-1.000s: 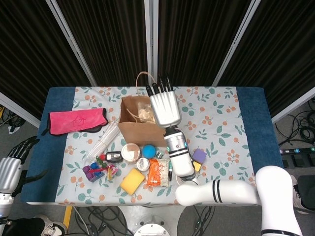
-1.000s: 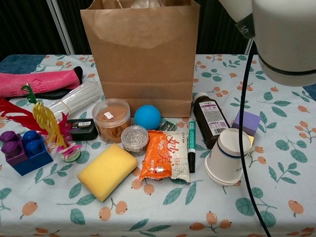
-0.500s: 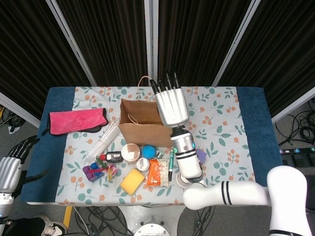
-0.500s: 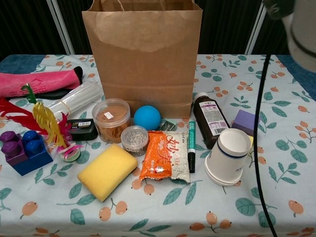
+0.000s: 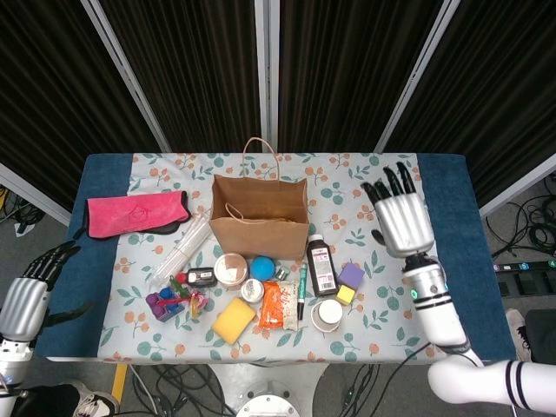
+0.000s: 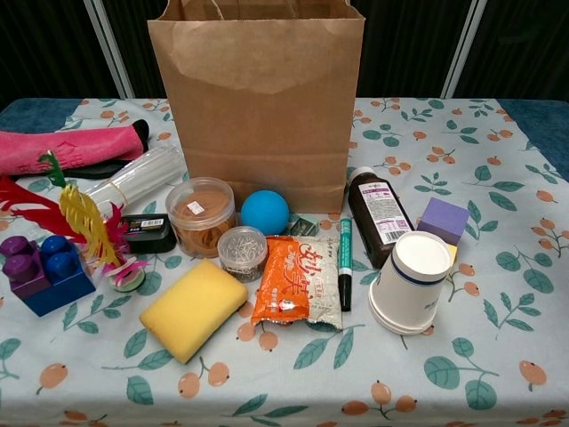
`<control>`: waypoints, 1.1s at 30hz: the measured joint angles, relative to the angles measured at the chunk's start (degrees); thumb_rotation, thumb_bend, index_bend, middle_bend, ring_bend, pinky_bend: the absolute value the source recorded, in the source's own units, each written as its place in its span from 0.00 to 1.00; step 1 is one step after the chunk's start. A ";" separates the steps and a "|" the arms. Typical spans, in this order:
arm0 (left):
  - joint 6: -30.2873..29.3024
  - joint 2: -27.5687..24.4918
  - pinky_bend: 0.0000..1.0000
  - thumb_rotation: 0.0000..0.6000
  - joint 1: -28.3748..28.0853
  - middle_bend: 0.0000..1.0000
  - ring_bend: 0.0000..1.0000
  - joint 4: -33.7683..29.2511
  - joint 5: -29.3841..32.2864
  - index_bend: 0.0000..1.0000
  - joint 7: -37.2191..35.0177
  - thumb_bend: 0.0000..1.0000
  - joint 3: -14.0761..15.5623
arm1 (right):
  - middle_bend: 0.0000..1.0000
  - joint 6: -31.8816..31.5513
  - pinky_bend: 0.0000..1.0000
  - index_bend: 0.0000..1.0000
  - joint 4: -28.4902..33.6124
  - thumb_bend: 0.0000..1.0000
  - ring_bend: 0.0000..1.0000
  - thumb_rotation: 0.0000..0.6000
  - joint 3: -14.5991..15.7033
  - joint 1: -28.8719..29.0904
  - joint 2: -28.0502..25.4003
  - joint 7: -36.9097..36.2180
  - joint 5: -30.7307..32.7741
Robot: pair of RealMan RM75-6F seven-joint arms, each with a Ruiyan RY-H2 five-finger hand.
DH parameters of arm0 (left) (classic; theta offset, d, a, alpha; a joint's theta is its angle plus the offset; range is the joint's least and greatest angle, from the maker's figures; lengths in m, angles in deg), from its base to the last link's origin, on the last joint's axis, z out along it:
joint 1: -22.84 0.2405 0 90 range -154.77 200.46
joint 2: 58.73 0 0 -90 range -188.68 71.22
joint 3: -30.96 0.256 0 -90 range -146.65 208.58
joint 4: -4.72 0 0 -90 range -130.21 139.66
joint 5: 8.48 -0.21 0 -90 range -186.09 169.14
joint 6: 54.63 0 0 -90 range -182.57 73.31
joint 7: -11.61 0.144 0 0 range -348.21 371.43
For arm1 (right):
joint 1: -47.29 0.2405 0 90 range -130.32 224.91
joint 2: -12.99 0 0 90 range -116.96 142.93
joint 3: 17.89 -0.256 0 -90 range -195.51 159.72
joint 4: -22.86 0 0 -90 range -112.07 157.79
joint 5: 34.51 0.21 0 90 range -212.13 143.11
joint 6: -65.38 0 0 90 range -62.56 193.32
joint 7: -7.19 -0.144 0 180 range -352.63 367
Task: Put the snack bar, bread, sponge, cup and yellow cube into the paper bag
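Note:
The brown paper bag (image 5: 259,228) (image 6: 258,98) stands upright at mid table; its inside shows only in part. In front of it lie the yellow sponge (image 5: 233,320) (image 6: 193,308), the orange snack bar packet (image 5: 278,304) (image 6: 298,280) and the white cup (image 5: 328,314) (image 6: 409,283). The yellow cube (image 5: 346,294) sits beside the cup. No bread shows in either view. My right hand (image 5: 401,217) hovers over the table's right part, fingers spread, holding nothing. My left hand (image 5: 26,300) hangs off the table's left edge, open and empty. Neither hand appears in the chest view.
A brown bottle (image 5: 320,265) (image 6: 380,216), a green pen (image 6: 344,262), a purple cube (image 5: 351,275) (image 6: 443,219), a blue ball (image 6: 265,212), two small jars (image 6: 201,216), toy blocks (image 6: 44,271), straws (image 6: 142,182) and a pink cloth (image 5: 136,214) crowd the table's front and left.
My right hand has swung from above the paper bag to the right side of the table, and its arm has left the chest view. The pale wrapped item in the bag's mouth has gone out of sight; the other objects have not moved.

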 measured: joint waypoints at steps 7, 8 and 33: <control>-0.06 0.32 0.22 1.00 0.06 0.23 0.18 -0.51 -0.62 0.20 2.18 0.16 0.43 | 0.30 13.49 0.00 0.24 -10.61 0.00 0.10 1.00 9.13 -4.52 -0.52 -14.13 -10.27; -0.09 0.29 0.22 1.00 0.11 0.23 0.18 -0.55 -0.60 0.20 2.29 0.16 0.45 | 0.30 14.39 0.00 0.25 -13.16 0.00 0.10 1.00 9.74 -4.80 0.18 -15.18 -12.29; -0.13 0.77 0.22 1.00 -0.04 0.23 0.18 1.44 0.35 0.20 1.83 0.16 -0.26 | 0.30 22.65 0.00 0.24 -32.32 0.05 0.09 1.00 8.70 -5.17 16.09 -20.74 -22.78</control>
